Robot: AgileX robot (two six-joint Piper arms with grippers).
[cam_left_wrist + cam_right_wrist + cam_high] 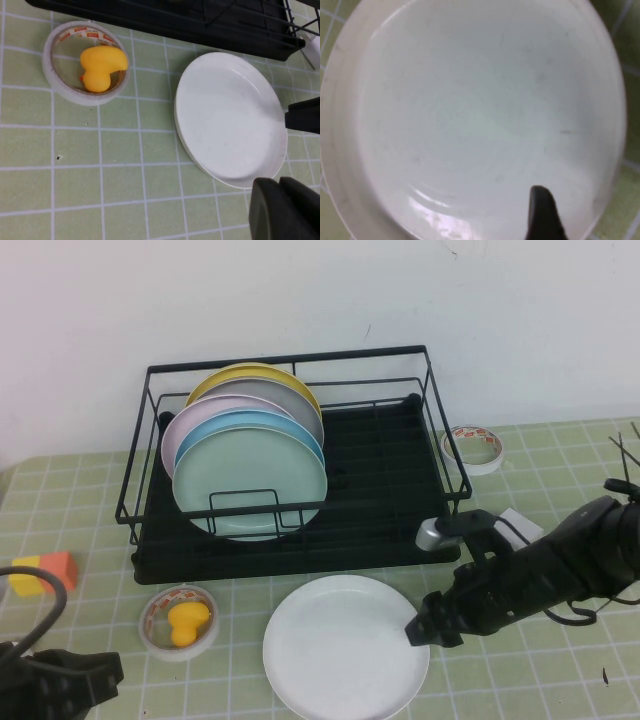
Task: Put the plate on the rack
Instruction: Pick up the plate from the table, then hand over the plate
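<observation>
The white plate [345,645] lies flat on the green checked cloth in front of the rack; it also shows in the left wrist view [227,117] and fills the right wrist view [470,115]. The black wire rack [390,480] stands behind it, with its right half bare. My right gripper [422,630] is at the plate's right rim, partly over the plate's inside; it also shows in the left wrist view [303,116]. My left gripper [100,676] hovers well above the table at the front left, shut and empty, a short way from the plate's near-left side [280,210].
Several coloured plates, with a mint-green plate [250,485] in front, stand in the rack's left half. A tape roll holding a yellow duck [182,621] lies left of the white plate. Another tape roll [473,448] lies right of the rack. An orange and yellow block [42,573] is at far left.
</observation>
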